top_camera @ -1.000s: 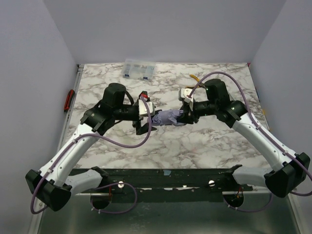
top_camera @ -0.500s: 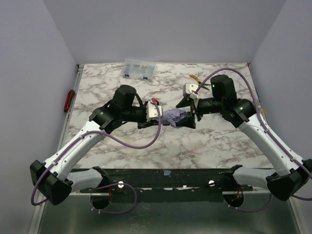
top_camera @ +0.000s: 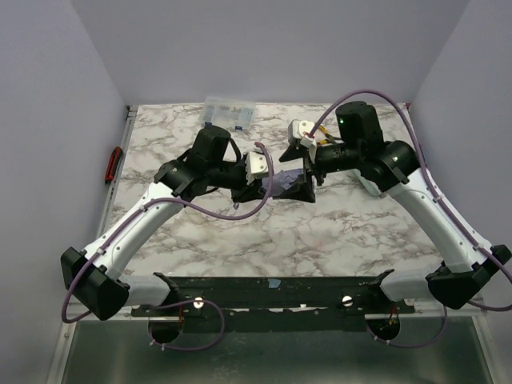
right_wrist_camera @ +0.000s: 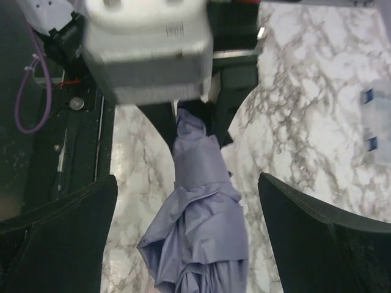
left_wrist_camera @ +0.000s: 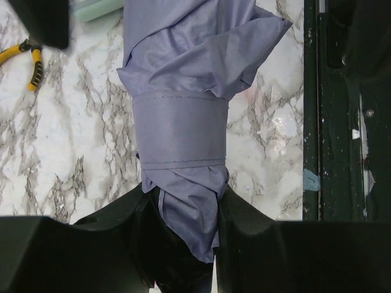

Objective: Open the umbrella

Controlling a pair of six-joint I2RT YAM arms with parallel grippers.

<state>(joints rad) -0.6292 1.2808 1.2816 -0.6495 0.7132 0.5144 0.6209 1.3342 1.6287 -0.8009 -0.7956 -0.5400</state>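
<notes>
Umbrella: You will find the umbrella (top_camera: 282, 186) near the middle of the table (top_camera: 336, 232), a little toward 12 o'clock in the top view. It is folded up and pale purple. It lies across from 9 o'clock to 3 o'clock, between your two grippers.
Strap: The strap (left_wrist_camera: 179, 131) goes flat round the folds. The cloth is bundled tight there and puffs out past it.
Left gripper: Your left gripper (left_wrist_camera: 183, 210) is pinched on one end of the umbrella. Its fingers (left_wrist_camera: 119, 229) press the cloth from both sides, and only cloth fills the gap.
Right gripper: Your right gripper (right_wrist_camera: 188, 183) has its jaws spread wide. The other end of the umbrella sits in the gap, and the black fingers (right_wrist_camera: 61, 232) on each side do not touch it. This gripper holds nothing.
On the table or off it: The umbrella is held well off the table.
Clear box: The clear box (top_camera: 230, 114) sits by the far edge, at about 11 o'clock from the umbrella and well apart from it.
Pliers: The pliers (left_wrist_camera: 24, 56) have yellow handles. They lie on the table at 10 o'clock from the umbrella in the left wrist view, not touching it.
Red thing: A red thing (top_camera: 114, 164) lies just off the table's edge at 9 o'clock. It is too small to name.
</notes>
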